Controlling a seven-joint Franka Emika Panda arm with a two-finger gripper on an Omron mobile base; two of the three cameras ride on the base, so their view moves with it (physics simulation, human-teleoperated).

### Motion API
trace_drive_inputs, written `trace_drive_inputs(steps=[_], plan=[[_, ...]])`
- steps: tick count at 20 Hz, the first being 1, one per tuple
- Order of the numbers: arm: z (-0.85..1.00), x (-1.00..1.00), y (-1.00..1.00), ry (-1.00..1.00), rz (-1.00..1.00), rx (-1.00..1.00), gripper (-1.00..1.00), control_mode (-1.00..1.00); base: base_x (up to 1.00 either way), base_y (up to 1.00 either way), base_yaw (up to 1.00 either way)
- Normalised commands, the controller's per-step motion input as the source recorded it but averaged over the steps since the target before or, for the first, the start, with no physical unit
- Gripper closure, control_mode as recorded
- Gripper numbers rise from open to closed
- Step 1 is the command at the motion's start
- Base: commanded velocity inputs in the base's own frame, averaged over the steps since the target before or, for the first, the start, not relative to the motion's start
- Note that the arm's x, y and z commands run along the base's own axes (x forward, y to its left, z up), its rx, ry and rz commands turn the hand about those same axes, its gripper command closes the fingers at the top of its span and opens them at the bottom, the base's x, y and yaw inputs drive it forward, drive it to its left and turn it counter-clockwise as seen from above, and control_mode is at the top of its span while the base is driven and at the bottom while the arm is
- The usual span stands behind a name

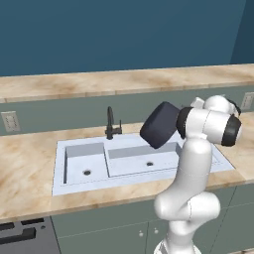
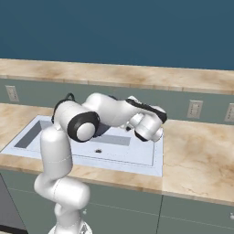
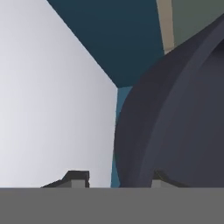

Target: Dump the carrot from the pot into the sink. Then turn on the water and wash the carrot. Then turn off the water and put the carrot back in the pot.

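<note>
We saw the round, squat, dark navy-black pot (image 1: 159, 125) lifted off the worktop (image 1: 27, 163) and tipped steeply on its side, hanging above the wider basin of the pale blue-grey rectangular double-basin sink (image 1: 79, 186). It sat just right of the black faucet (image 1: 111, 125) that rises at the sink's back rim, and clear of it. In the hand view the pot's dark curved wall (image 3: 175, 127) lay close against the tool (image 3: 117, 180), with one finger tip on each side of the wall, so we took the tool to be clenched on the pot's wall. In the right base view the white arm (image 2: 109, 112) reached across the sink, and the pot was mostly hidden behind it. We could not make out the small orange-red carrot, neither inside the pot nor down in the sink.
</note>
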Motion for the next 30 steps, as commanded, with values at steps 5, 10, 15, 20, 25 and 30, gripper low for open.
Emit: trace_drive_inputs(steps=[5,10,15,20,25,30], plan=[[0.0,0.11,0.0,0.06,0.0,0.17,1.0,-1.0,0.0,0.0,0.0],[0.0,0.29,0.0,0.08,0.0,0.18,1.0,-1.0,0.0,0.0,0.0],[0.0,0.03,-0.02,0.09,0.05,0.13,1.0,-1.0,0.0,0.0,0.0],[0.0,0.0,-0.09,0.11,0.06,0.06,1.0,-1.0,0.0,0.0,0.0],[0.0,0.01,-0.09,0.14,0.11,0.05,1.0,-1.0,0.0,0.0,0.0],[0.0,0.21,-0.03,0.17,0.19,0.2,1.0,-1.0,0.0,0.0,0.0]])
